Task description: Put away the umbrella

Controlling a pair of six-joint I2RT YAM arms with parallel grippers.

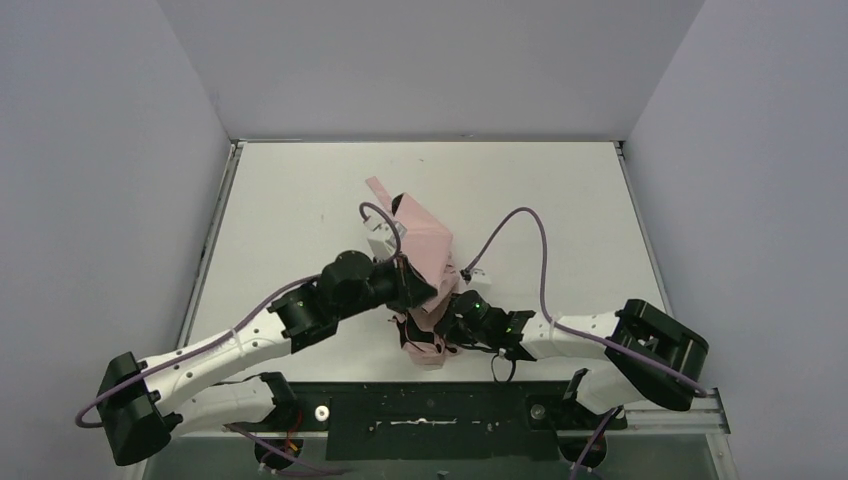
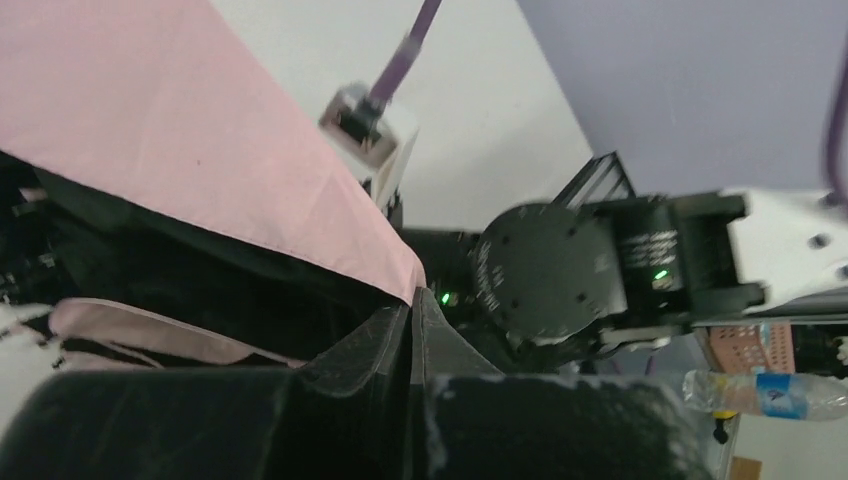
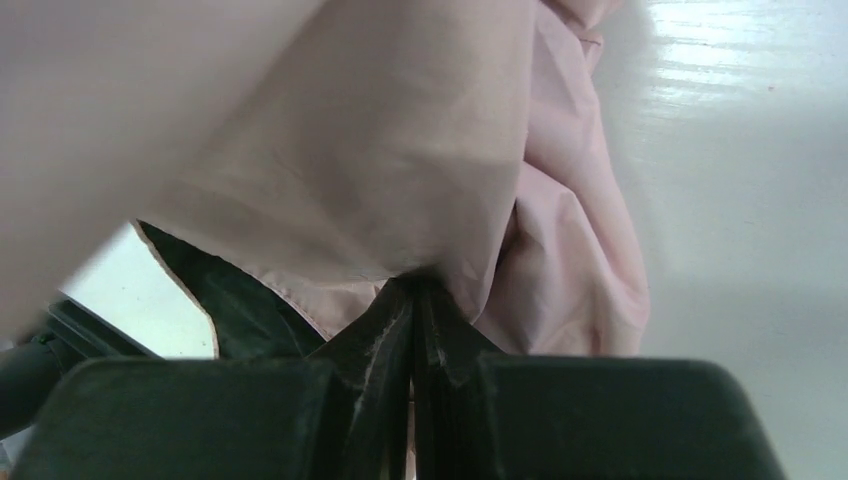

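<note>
Umbrella [image 1: 428,240] fabric is pinched by the closed left end effector [image 2: 411,308] and closed right end effector [image 3: 415,295].

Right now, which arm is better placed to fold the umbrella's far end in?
Left, probably. Its hand is shut on the umbrella fabric partway up, nearer the far end. The right hand pinches fabric at the near end, so it looks better suited to anchoring.

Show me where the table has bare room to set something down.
Free on the table: the far strip behind the umbrella, the left side beyond the left arm, the right side past the right arm's purple cable. Crowded: near centre, where both arms meet at the umbrella.
</note>
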